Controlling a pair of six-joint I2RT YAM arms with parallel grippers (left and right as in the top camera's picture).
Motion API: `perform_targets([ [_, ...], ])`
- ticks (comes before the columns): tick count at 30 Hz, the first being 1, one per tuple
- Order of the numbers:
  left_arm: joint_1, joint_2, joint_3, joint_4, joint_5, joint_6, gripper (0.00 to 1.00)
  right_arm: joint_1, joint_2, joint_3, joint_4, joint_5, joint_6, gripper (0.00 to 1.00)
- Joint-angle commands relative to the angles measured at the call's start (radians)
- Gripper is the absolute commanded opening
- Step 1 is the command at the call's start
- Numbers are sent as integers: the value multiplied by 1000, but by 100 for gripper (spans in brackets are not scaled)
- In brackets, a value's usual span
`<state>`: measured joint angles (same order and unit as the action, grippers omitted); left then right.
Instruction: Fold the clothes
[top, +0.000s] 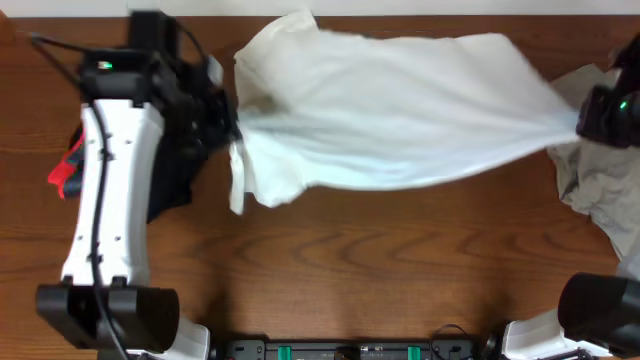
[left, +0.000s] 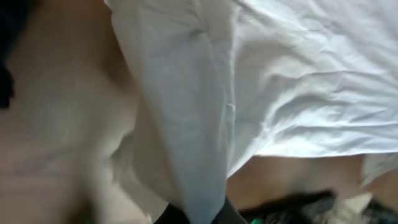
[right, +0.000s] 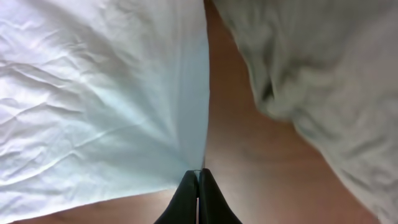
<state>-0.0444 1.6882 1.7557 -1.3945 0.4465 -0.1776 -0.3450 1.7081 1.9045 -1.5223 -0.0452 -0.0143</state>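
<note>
T-shirt (top: 400, 110) stretched over the far half of the worktop (top: 350, 270), from one pincer to the other.
The left pincer (top: 232, 130) pinches one end of it at the left, and the right pincer (top: 583, 122) pinches the opposite end near the right edge. The cloth is widest in the middle, where it reaches toward the far edge. One flap comes toward the near side just beside the left pincer. A second garment (top: 600, 190) lies at the right edge, in front of the right pincer, with a strip of worktop between it and the T-shirt. Another cloth (top: 180, 190) lies under the left arm (top: 105, 190), left of the T-shirt.
</note>
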Motion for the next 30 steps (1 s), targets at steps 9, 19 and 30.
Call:
perform_targets([
  [9, -6, 1, -438, 14, -93, 54, 6, -51, 6, -453, 75, 102, 7, 1],
  [19, -6, -11, -545, 22, -127, 53, 6, -109, -3, -533, 144, 64, 43, 1],
  [30, -6, -18, -545, 342, -127, -47, 6, -18, -2, -534, 346, 22, 43, 1],
])
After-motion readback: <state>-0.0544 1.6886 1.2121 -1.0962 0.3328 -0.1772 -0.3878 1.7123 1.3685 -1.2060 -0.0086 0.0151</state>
